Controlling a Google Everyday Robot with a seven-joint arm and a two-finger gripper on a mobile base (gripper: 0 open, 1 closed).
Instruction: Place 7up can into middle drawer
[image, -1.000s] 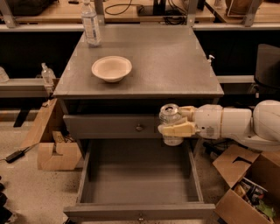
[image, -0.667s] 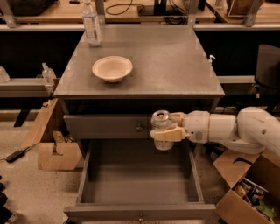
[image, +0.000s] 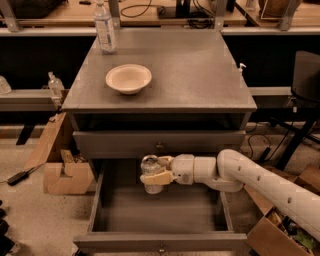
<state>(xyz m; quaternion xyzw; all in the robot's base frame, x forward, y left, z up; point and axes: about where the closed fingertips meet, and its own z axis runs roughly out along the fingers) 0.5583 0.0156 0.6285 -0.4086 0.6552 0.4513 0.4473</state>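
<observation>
Pincer (image: 152, 176) pinching the small silvery-white aluminium 7up can (image: 150, 164) across its mid-body, can upright and held above the rear of the open drawer cavity, not yet resting on the floor.

Flat grey cabinet worktop (image: 200, 75), untouched. Wide, shallow grey middle drawer (image: 170, 212), pulled out, with the can above its back left-of-centre part. Closed grey upper drawer (image: 200, 144) with small knob, just behind and above the can.

White segmented arm (image: 260, 182) reaching in from the right, forearm sloping down to a level wrist, pincer pointing left across the drawer opening.

Compared with one second ago: can and pincer carried leftward and lower, from beside the upper drawer's right end to well inside the drawer's span. Judged consequence: transport nearly complete, with lowering and release remaining.

Shallow cream round bowl (image: 128, 78) and clear plastic bottle (image: 104, 27) on the worktop, unmoved.
</observation>
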